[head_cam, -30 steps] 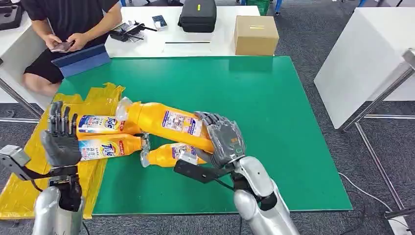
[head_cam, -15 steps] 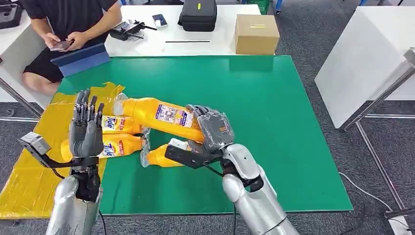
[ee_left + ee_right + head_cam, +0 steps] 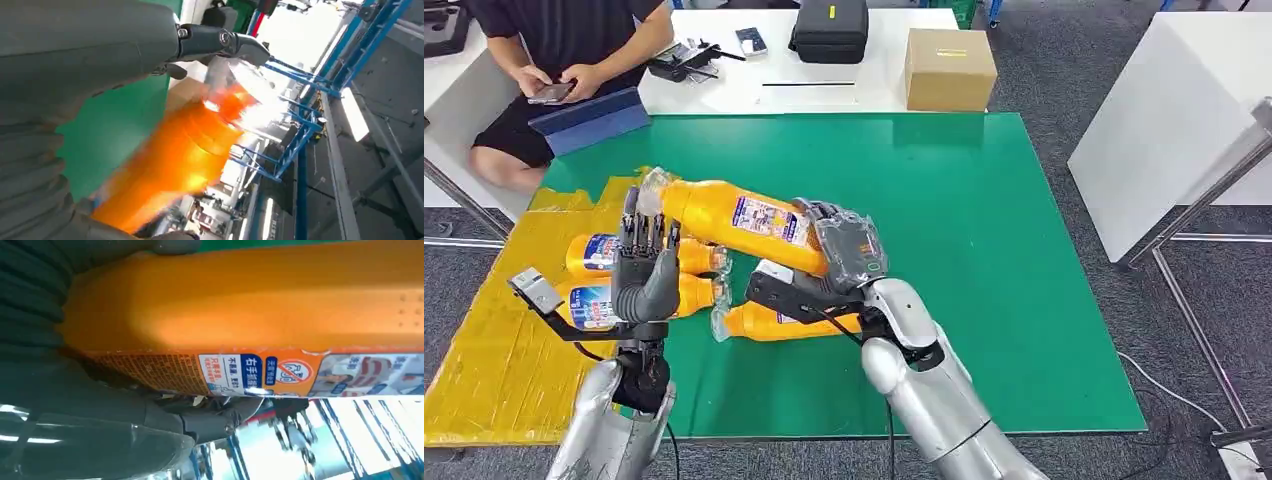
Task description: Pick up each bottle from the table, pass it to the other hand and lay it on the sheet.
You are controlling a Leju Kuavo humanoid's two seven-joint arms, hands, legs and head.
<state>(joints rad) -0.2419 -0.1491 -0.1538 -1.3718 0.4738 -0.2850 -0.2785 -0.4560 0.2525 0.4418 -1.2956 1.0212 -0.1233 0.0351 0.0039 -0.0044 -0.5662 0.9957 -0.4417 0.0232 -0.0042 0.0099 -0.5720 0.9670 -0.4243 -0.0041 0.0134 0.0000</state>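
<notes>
From the head view, the right hand (image 3: 852,250) grips an orange bottle (image 3: 734,215) by its base, held above the green table (image 3: 984,250). The bottle's long axis runs leftward, cap end toward the left hand (image 3: 644,275), which stands upright with fingers spread, holding nothing, just beside the cap. Two bottles lie on the yellow sheet (image 3: 494,350); another lies on the table under the right arm.

Left wrist view: the blurred bottle (image 3: 190,150) is close before the fingers.

Right wrist view: the bottle (image 3: 240,315) sits in the grasp.
</notes>
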